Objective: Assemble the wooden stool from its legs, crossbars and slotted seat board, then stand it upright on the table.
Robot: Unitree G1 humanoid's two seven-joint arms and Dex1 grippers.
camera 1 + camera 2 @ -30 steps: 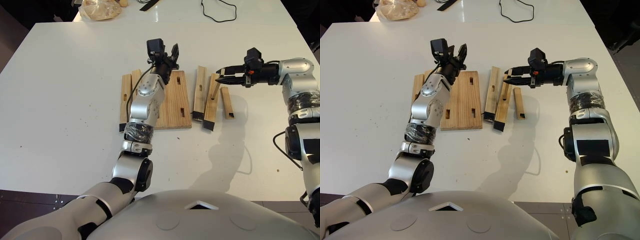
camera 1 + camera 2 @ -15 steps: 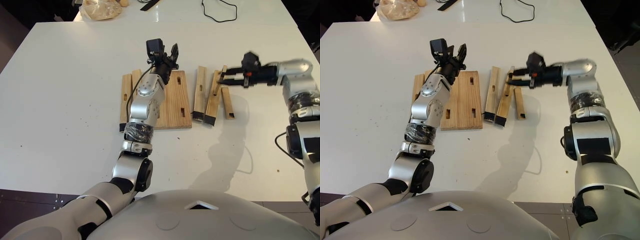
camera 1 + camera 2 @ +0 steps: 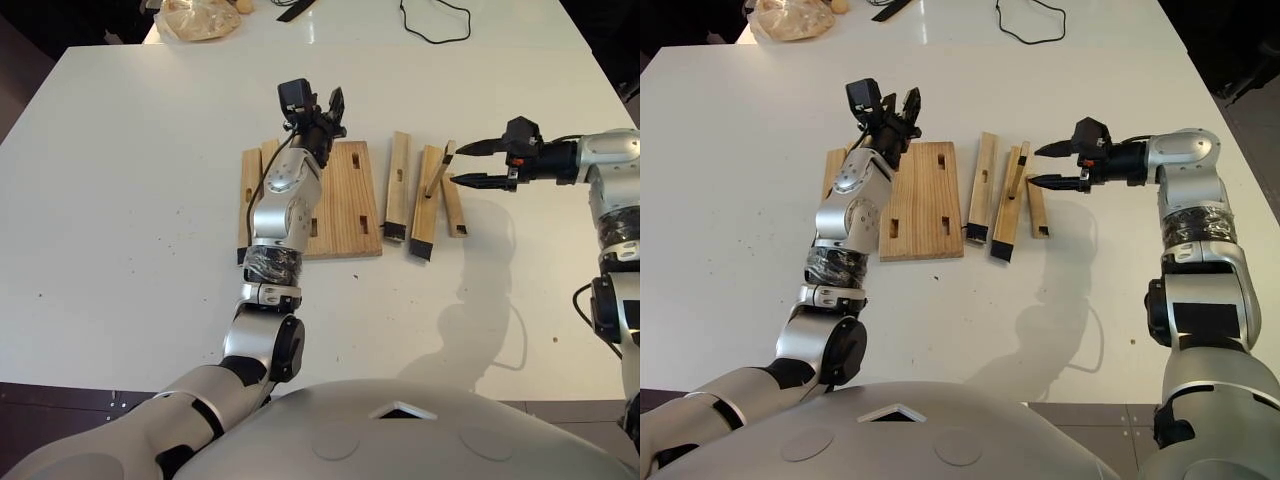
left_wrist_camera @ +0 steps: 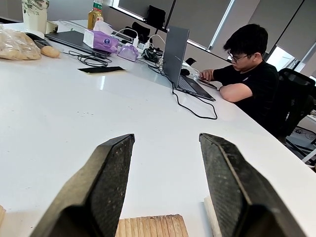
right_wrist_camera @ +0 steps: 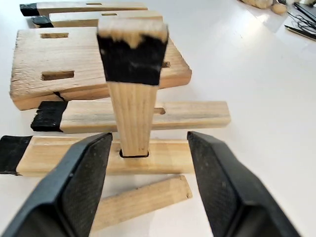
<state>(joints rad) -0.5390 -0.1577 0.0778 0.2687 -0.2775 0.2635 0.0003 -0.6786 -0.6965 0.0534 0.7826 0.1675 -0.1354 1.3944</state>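
Left end effector and right end effector both spread apart by one seat board, four legs, two crossbars.

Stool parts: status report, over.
Left gripper open over seat board's far edge. Right gripper open, facing crossbar standing in leg's slot. Nothing between them.

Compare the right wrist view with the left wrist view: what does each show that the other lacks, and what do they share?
Right wrist view, not the left: a black-tipped bar standing in a leg's slot, ahead of the open right gripper. Left wrist view, not the right: a laptop and seated person beyond the open left gripper. Shared: the white table and the seat board.
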